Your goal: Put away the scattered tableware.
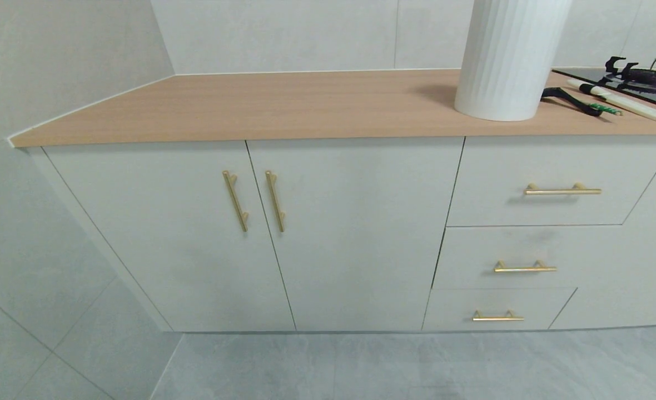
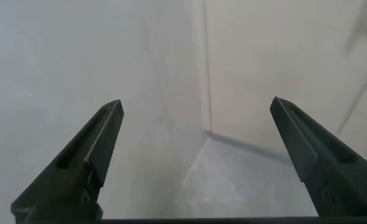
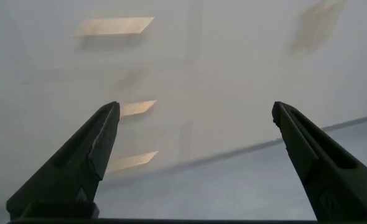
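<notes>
- Though it's spread wide, the left pincer (image 2: 196, 101) grips nothing; pale wall (image 2: 46, 50) and floor (image 2: 246, 177) lie ahead of it.
- Right pincer (image 3: 195, 104): same deal, wide open, empty, gold-handled drawers (image 3: 190, 74) ahead of it.
- Black utensil (image 1: 575, 101) and white knife (image 1: 620, 101) lie on the counter (image 1: 250, 105) above those drawers, beside a white ribbed vase (image 1: 508, 55), well apart from both pincers.

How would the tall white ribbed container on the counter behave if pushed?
Tall for its base, the white ribbed container could tip if pushed high. Its smooth, ceramic-looking wall suggests weight and fragility; the ribs may aid grip.
</notes>
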You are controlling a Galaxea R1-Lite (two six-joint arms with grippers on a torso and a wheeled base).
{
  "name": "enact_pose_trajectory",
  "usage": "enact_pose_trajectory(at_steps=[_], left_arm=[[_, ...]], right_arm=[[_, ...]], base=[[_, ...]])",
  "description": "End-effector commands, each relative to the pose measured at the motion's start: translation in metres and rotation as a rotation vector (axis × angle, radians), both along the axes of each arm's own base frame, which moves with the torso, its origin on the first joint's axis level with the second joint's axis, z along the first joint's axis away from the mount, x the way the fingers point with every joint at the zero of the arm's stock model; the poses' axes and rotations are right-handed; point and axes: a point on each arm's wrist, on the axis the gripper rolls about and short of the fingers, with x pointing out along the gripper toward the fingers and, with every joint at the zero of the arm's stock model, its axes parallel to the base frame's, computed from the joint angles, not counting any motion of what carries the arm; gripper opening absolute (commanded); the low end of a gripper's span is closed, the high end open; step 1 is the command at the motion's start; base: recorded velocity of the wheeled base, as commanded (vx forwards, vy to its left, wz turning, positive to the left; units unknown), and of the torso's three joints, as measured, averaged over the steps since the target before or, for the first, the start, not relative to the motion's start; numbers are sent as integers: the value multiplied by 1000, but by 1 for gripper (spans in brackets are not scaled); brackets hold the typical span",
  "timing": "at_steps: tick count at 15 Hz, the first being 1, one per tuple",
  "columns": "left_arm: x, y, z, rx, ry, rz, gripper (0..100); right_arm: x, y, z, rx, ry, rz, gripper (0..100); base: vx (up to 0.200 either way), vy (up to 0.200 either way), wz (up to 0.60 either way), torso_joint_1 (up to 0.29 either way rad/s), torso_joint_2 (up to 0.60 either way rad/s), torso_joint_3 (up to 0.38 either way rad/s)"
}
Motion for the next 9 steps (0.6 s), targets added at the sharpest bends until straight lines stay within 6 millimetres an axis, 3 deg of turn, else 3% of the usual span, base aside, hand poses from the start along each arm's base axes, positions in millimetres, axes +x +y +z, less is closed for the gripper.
enact_pose_trajectory(at_steps=[1, 4, 9], left_arm=[[5, -4, -11, -1, -1, -205, 100], [6, -10, -17, -81, 41, -452, 100], [6, -10, -16, -81, 36, -456, 100]], right_arm=[[3, 2, -14, 46, 50, 122, 100], [4, 6, -19, 43, 99, 262, 100], [4, 6, -19, -6, 110, 275, 100]], base=[[0, 0, 0, 0, 0, 0], [0, 0, 0, 0, 0, 0], [0, 0, 0, 0, 0, 0]])
